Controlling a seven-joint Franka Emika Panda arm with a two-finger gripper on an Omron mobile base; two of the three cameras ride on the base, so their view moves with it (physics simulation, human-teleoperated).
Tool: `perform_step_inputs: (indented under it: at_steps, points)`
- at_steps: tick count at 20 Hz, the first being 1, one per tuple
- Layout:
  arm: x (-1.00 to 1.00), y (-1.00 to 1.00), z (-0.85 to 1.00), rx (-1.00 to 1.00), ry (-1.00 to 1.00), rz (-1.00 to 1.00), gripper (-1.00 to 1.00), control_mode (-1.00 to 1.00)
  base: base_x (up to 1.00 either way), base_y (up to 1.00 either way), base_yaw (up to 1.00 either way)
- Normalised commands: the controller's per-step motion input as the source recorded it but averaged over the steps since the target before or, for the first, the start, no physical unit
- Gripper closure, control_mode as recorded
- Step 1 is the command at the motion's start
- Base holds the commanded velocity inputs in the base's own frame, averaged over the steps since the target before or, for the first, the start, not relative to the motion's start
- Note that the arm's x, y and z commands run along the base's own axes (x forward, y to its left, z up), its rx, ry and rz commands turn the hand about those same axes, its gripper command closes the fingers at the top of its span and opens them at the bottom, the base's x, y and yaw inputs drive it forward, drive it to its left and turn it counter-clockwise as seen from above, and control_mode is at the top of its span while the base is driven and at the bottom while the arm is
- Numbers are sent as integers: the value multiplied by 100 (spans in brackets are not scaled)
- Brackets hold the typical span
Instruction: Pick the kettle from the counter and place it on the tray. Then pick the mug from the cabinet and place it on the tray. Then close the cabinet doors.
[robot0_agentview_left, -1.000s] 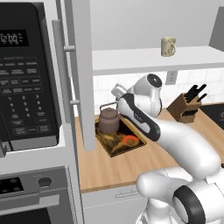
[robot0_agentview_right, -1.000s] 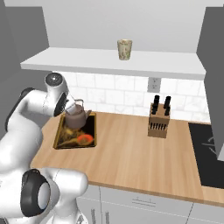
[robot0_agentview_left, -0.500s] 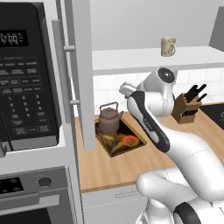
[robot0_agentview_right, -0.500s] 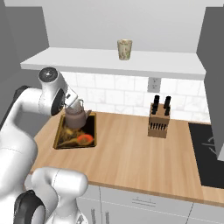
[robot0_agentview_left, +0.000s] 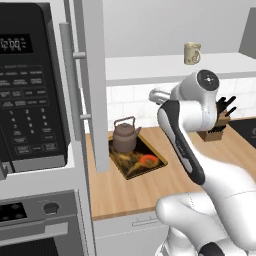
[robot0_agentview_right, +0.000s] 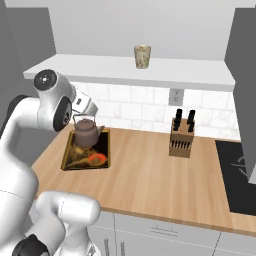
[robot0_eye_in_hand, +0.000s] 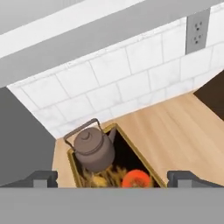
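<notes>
The kettle (robot0_agentview_left: 124, 136) stands upright on the tray (robot0_agentview_left: 152, 166), at the tray's end nearest the tiled wall, so the next thing to handle is the mug (robot0_agentview_left: 192, 52). It stands upright on the cabinet shelf (robot0_agentview_right: 165, 76), above the tray and off toward the knife block (robot0_agentview_right: 182, 137). Judged by its look, the mug is a small ceramic piece: light, rigid, smooth-glazed and breakable if knocked off the shelf. Take hold across the body, or across the rim and wall, clear of the side handle; a level approach along the shelf seems safest. The tool (robot0_eye_in_hand: 112, 178) is released, jaws spread wide and empty, and looks down on the kettle from above. The arm is folded with its elbow raised above the tray, below the shelf, wrist pointing toward the wall. The cabinet door (robot0_agentview_left: 94, 85) beside the tray stands open.
</notes>
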Motion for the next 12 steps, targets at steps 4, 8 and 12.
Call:
perform_step_inputs:
  at_steps: [4, 8, 12]
  points:
    - [-20, -49, 51, -12, -12, 5, -100, -100, 0, 0, 0]
    - [-13, -50, 55, -12, -6, 2, -100, -100, 0, 0, 0]
    - [-14, -45, 52, -11, -6, 1, -100, -100, 0, 0, 0]
